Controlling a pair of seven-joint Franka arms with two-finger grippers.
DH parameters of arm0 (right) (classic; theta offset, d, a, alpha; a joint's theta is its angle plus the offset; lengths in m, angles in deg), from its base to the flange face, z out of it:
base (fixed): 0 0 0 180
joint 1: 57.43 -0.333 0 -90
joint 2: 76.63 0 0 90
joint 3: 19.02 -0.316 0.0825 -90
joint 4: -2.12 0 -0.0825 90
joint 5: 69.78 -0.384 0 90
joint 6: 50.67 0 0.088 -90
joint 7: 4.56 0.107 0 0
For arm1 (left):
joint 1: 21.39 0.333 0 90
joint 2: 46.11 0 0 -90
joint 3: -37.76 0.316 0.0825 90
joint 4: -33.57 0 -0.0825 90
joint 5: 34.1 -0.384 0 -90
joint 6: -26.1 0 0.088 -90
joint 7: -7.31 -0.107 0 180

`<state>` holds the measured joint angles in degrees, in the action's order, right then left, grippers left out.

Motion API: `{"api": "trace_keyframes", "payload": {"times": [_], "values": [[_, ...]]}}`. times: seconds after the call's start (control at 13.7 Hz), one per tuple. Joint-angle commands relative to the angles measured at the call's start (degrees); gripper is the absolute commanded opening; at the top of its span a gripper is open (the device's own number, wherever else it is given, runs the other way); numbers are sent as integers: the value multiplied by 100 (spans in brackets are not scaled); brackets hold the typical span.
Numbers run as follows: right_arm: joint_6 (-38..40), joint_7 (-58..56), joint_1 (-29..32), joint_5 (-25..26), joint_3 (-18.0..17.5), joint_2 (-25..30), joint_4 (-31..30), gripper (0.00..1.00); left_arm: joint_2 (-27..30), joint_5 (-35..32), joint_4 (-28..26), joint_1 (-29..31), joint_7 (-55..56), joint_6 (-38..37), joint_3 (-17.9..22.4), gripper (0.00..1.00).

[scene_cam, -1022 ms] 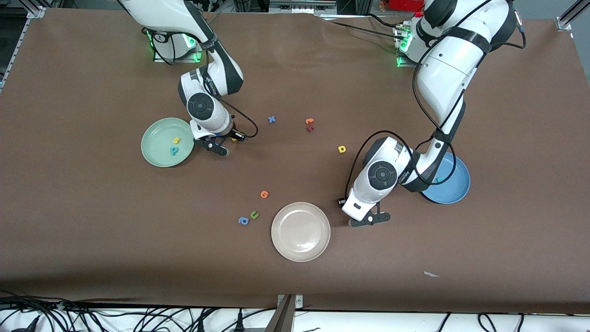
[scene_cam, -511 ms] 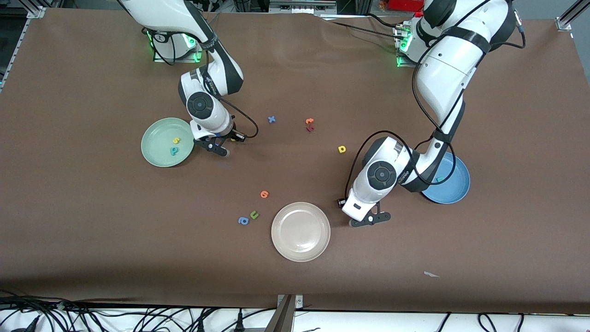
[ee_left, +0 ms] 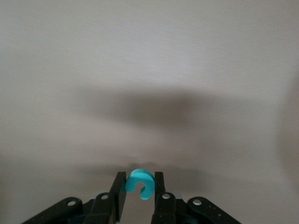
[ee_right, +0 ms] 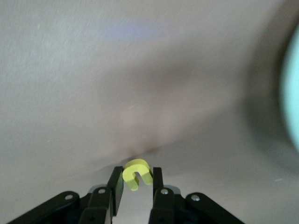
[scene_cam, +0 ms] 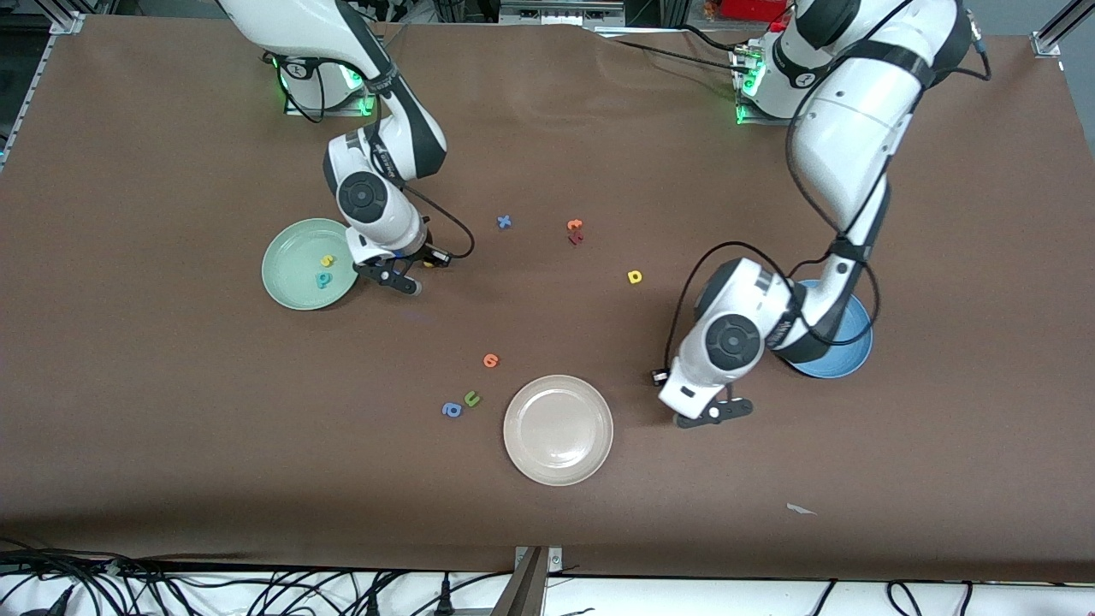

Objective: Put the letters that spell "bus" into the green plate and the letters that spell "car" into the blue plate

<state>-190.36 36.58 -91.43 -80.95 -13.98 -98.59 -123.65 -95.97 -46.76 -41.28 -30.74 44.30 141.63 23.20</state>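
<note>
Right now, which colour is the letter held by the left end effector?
Teal; the "c" shows best in the left wrist view, pinched in the left end effector.

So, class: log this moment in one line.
left gripper: shut on teal c | right gripper: shut on yellow u, beside green plate

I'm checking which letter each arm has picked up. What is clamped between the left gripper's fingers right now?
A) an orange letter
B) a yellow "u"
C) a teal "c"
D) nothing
C: the left wrist view shows the teal "c" pinched in the left gripper above bare table, while the yellow "u" sits in the right gripper beside the green plate.
</note>
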Motion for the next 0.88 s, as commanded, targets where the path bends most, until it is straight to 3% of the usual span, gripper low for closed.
{"api": "trace_keyframes", "payload": {"times": [0.0,0.29,0.44,0.66,0.8], "values": [[940,-885,16,-17,663,708,-79,17,476,88,-222,459,-962,-740,-38,19],[1787,-2570,34,-52,1876,1044,-97,21,1073,106,-950,1118,-1983,-769,-82,19],[1805,-2751,60,-61,1993,992,-88,100,1468,106,-1599,1382,-2212,-350,-82,19],[1866,-2759,34,-35,1966,982,148,100,1891,106,-2558,1760,-2607,582,-108,19],[2461,-2690,34,-17,1984,1035,682,100,2190,106,-3295,2059,-2775,1310,-117,19]]}}
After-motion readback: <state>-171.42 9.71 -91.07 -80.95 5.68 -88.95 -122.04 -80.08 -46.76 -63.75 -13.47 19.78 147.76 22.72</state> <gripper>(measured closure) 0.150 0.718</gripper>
